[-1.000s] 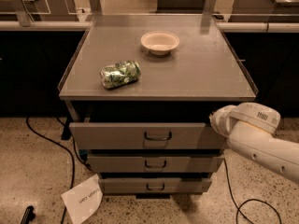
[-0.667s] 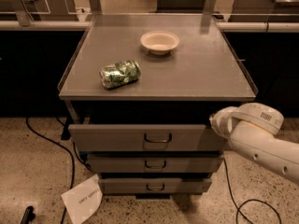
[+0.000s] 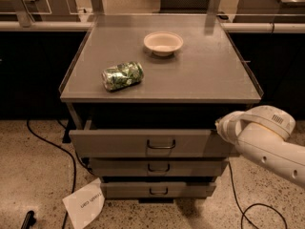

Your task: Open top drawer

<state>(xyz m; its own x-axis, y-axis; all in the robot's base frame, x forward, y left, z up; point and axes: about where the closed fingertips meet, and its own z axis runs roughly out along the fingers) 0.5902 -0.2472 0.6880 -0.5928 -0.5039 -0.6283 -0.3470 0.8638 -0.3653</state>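
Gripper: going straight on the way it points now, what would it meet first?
Probably the top drawer front: the gripper sits at its right end, pointing left, well right of the bail handle. Depth is unclear.

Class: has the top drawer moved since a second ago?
Yes. The top drawer front has slid slightly farther out from under the cabinet top, toward the camera. The gripper is at its right end.

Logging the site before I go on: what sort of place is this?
Probably an office or lab workspace: a metal drawer cabinet, desks with clear partitions behind, cables on speckled floor. The gripper sits by the top drawer's right end.
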